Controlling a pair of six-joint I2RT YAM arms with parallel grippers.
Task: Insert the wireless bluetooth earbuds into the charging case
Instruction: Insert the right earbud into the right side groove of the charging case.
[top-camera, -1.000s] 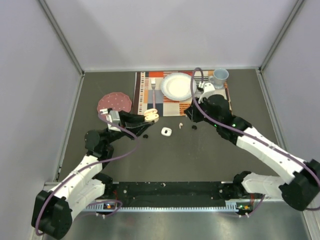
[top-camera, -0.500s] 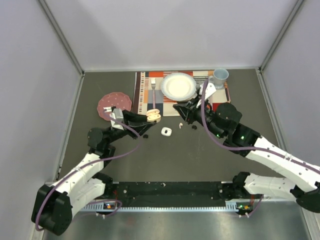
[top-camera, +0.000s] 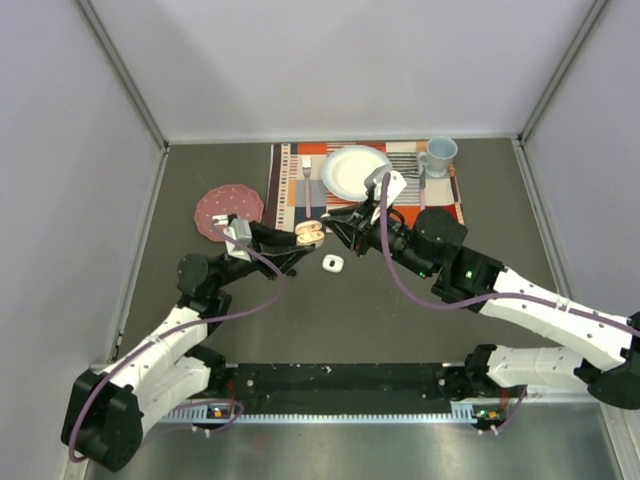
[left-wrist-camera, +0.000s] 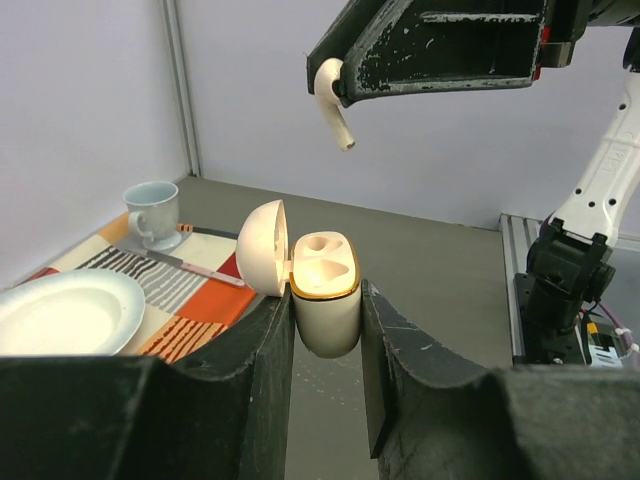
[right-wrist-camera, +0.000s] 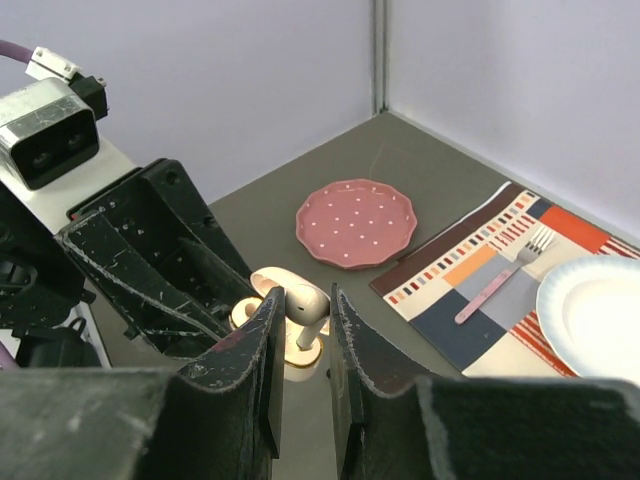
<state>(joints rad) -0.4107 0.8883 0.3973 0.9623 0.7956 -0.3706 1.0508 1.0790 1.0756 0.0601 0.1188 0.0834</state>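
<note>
Holding, left arm: the left gripper (left-wrist-camera: 325, 305) has both fingers pressed against the sides of the charging case (left-wrist-camera: 326, 272) and holds it clear of the table (top-camera: 400, 320).
Case: a cream-pink body with a gold rim, standing upright between the fingers. Its lid (left-wrist-camera: 262, 248) is swung open to the left in the left wrist view, and two moulded wells show inside.
Holding, right arm: the right gripper (right-wrist-camera: 304, 296) is closed almost all the way and pinches the pale pink earbud (right-wrist-camera: 306, 302) by its head.
Earbud position: it hangs directly above the open case without touching it. Its stem points down and is tilted slightly, as the left wrist view shows.
Arms: in the top view the two grippers meet tip to tip over the middle of the table, just on the near side of the placemat (top-camera: 285, 185).
On the table: a small white object (top-camera: 333, 263) lies just on the near side of the two grippers. It is too small to tell what it is.
Placemat: it is striped and carries a white plate (top-camera: 355, 172), a fork (top-camera: 307, 180) left of that plate, and a pale blue mug (top-camera: 438, 155) at the far right corner.
Left of the placemat: a pink dotted plate (top-camera: 228, 208) rests on the table.
Other buds: not made out in these views.
</note>
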